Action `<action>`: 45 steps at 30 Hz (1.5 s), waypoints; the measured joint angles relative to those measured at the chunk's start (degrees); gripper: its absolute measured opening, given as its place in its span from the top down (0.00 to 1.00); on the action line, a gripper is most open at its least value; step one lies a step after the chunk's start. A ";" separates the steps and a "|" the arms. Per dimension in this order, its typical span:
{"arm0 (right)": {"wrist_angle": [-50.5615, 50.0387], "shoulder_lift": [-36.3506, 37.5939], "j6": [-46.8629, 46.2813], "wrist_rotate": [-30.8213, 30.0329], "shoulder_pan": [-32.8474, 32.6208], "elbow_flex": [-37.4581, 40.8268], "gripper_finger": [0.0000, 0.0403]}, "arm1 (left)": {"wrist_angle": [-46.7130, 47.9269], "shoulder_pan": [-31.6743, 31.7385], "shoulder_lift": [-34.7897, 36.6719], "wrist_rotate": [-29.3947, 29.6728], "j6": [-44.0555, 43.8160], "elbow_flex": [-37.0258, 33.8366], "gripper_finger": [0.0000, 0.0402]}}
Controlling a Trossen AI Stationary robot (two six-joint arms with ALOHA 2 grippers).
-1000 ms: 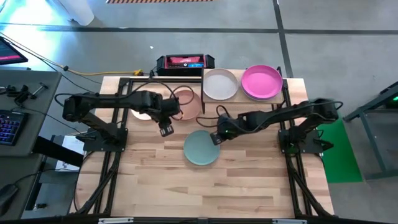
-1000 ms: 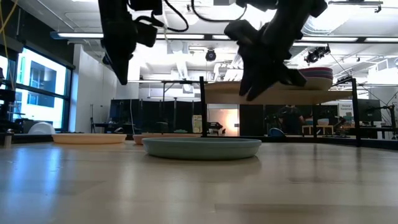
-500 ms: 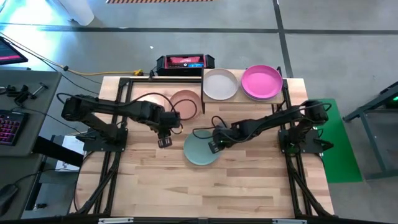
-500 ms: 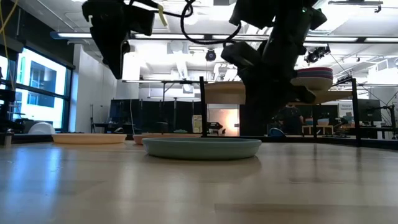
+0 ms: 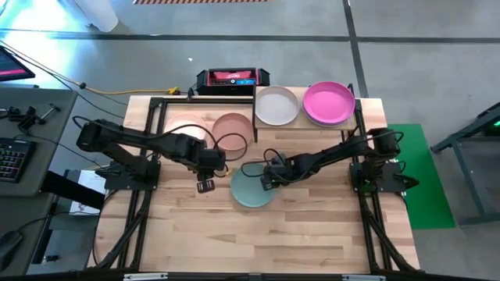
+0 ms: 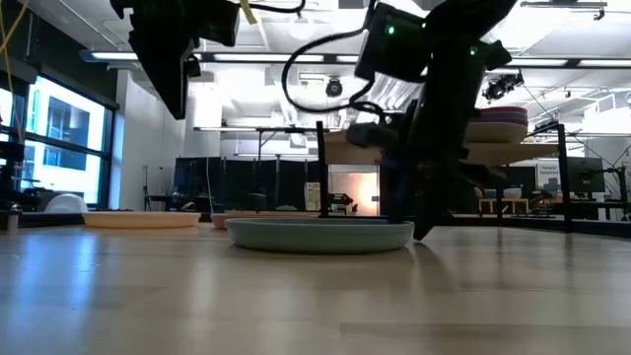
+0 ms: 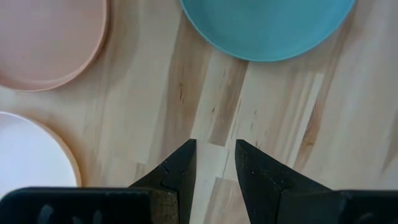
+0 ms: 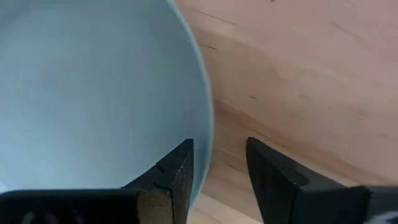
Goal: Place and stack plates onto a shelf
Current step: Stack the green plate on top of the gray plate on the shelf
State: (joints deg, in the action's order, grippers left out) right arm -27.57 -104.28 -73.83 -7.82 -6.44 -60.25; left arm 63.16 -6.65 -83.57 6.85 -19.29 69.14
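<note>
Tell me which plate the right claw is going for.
The teal-green plate, alone near the table's middle: the right claw, open, straddles its rim. The other plates lie farther back, on the shelf or beside it.

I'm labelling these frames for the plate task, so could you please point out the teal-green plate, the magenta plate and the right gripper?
teal-green plate (image 5: 251, 191): high view, on its bare centre.
magenta plate (image 5: 328, 102): high view, middle of the top plate's face, on the shelf.
right gripper (image 8: 217, 163): right wrist view, midway between its fingertips, astride the teal-green plate's rim.

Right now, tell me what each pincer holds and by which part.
Nothing is held. The right pincer stands open astride the teal plate's rim, not yet closed. The left pincer is open over bare table.
</note>
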 joint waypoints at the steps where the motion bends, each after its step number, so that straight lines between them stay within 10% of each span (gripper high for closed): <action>1: 0.13 -0.32 -0.57 0.06 0.00 0.00 0.67 | 0.02 -0.22 0.00 0.04 -0.06 0.00 0.75; 10: 1.96 -0.62 -2.97 1.24 0.04 0.00 0.70 | -0.02 -1.08 0.00 1.43 -0.68 0.00 0.75; 20: 2.72 -0.75 -5.70 2.94 0.00 0.00 0.98 | -0.03 -1.08 0.00 2.71 -0.59 0.00 0.75; 45: -2.57 12.79 -3.26 -0.09 -0.11 0.00 1.00 | 0.03 -0.81 0.02 2.77 2.16 0.04 0.75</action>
State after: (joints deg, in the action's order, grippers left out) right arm -30.13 -91.49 -77.08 -7.92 -6.55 -60.25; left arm 63.18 -7.46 -83.55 9.62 -17.13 69.19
